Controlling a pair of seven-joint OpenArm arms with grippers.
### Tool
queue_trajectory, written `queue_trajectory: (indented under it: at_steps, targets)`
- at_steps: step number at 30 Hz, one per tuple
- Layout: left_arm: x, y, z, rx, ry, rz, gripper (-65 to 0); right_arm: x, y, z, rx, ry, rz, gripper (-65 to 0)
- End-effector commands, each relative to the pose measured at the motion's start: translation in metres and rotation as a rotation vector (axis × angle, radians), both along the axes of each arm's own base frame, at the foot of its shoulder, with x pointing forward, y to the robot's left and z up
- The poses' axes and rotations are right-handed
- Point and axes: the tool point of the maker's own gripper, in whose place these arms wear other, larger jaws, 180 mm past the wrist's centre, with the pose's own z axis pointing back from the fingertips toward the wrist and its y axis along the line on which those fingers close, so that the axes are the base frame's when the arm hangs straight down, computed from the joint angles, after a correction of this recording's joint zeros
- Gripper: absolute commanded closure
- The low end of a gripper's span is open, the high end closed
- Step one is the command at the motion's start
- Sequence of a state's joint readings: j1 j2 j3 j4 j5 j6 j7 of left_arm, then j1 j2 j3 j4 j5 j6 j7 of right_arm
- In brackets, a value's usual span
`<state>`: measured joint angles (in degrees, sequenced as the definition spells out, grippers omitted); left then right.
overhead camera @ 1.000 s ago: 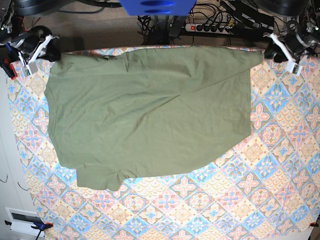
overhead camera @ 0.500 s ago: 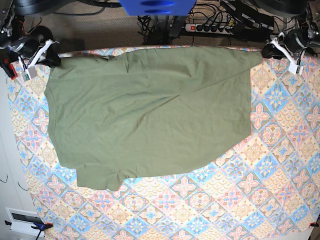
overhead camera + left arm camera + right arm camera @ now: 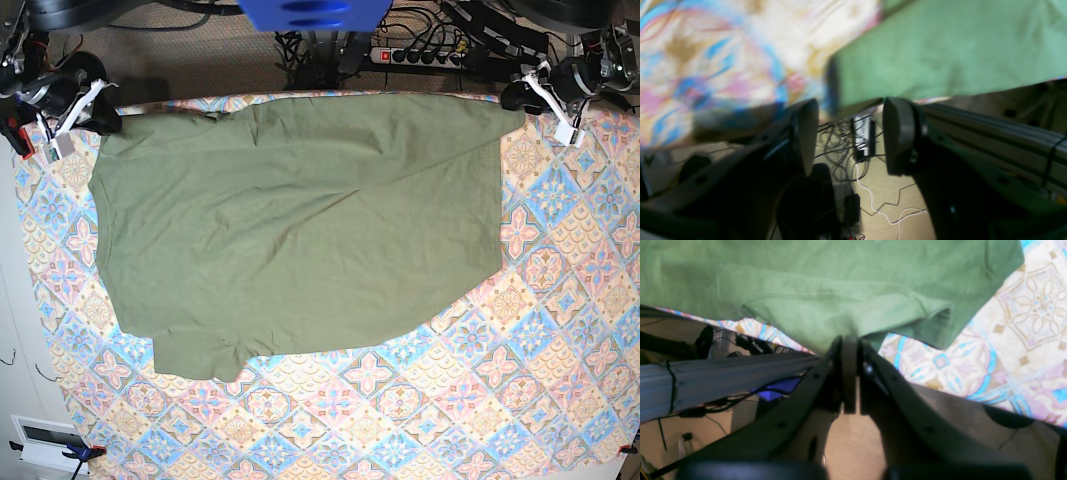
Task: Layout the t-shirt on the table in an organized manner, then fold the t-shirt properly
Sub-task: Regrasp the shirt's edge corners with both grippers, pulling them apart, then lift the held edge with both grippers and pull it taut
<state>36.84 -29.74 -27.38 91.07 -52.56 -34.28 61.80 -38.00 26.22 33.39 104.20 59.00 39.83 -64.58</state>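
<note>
Tile-patterned table cloth [image 3: 520, 400] carries olive-green cotton t-shirt [image 3: 300, 230], spread along the far edge. Right gripper [image 3: 849, 340] pinches its far corner, seemingly anchoring it; left gripper [image 3: 846, 133] gapes, empty, just off the opposite corner.

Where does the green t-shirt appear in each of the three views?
Base view: the t-shirt covers the upper left and middle of the table.
Left wrist view: upper right, beyond the open left gripper.
Right wrist view: across the top, its edge pinched in the right gripper.
Shared landmark: the patterned cloth beside the shirt.
</note>
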Motion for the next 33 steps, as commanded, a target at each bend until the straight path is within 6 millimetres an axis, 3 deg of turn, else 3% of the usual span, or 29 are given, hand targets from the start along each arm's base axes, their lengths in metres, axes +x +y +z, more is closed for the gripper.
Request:
queue_trajectory:
  at_steps: [1, 3, 9, 12, 14, 15, 19, 23, 33]
  targets:
    - [0.004, 0.000, 0.004, 0.007, -0.010, -0.022, -30.9, 0.006, -0.001, 0.009, -0.001, -0.034, 0.010, -1.7]
    - [0.013, -0.008, 0.004, -0.007, -0.025, -0.039, -30.9, 0.006, -0.001, 0.009, -0.001, -0.034, 0.010, -1.7]
    - [0.014, -0.011, 0.003, -0.014, -0.027, -0.046, -28.2, 0.006, -0.001, 0.009, -0.001, -0.033, 0.010, -1.6]
    - [0.016, -0.018, 0.001, -0.032, -0.034, -0.040, -15.8, 0.006, -0.001, 0.009, -0.001, -0.033, 0.010, -1.6]
    - [0.015, -0.020, 0.001, -0.033, -0.033, -0.062, -1.5, 0.006, -0.001, 0.009, -0.001, -0.034, 0.010, -1.6]
    - [0.012, -0.021, 0.001, -0.032, -0.024, -0.083, 0.0, 0.006, -0.001, 0.009, -0.001, -0.034, 0.010, -1.5]
    - [0.011, -0.022, 0.004, -0.034, -0.033, -0.134, 0.0, 0.007, -0.003, 0.010, -0.003, -0.038, 0.006, -1.5]
    - [0.019, 0.001, 0.019, -0.014, -0.083, -0.067, 0.0, 0.007, -0.003, 0.010, -0.005, -0.038, 0.004, -1.5]
    - [0.010, -0.013, 0.057, 0.075, -0.077, -0.298, 0.0, -0.029, -0.018, 0.005, -0.040, 0.050, -0.024, -1.5]
